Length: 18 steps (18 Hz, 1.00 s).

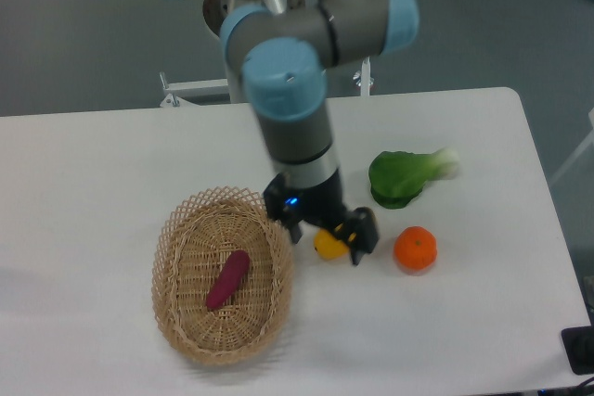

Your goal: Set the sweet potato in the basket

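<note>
- White tabletop (pixel 111 164)
- Wicker basket (pixel 176 317) at front left
- Yellow vegetable (pixel 327 245), partly hidden
- Orange fruit (pixel 415 249) beside it
- Green leafy vegetable (pixel 404 176) behind

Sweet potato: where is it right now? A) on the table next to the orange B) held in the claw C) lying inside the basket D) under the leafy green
C. The sweet potato lies loose on the floor of the basket, while the claw is off to the side over the yellow vegetable, holding nothing purple.
</note>
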Tool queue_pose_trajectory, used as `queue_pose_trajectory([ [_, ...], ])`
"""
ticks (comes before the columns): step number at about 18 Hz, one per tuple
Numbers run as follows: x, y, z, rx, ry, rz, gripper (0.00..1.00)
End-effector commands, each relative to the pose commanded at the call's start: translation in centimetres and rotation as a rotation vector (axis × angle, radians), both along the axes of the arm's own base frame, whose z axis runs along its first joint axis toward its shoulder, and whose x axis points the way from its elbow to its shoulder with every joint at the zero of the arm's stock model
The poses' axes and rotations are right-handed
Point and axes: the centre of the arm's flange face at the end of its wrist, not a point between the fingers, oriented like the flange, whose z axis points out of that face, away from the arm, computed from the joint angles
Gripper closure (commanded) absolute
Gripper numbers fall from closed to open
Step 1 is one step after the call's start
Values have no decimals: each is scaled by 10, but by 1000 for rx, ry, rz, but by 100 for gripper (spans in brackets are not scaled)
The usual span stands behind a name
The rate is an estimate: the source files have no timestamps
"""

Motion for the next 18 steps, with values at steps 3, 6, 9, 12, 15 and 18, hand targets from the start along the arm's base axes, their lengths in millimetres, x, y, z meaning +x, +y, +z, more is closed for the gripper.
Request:
queue_pose_trajectory([
  [3,-20,-20,3,-21,3,-32,0],
  [6,-30,-37,10,-12,8,-6,0],
  [9,-38,-48,12,1,0,15,0],
  [12,-42,-52,13,6,2,20,0],
  [15,-44,-55,13,0,4,3,0],
  [18,-44,-54,13,3,3,2,0],
])
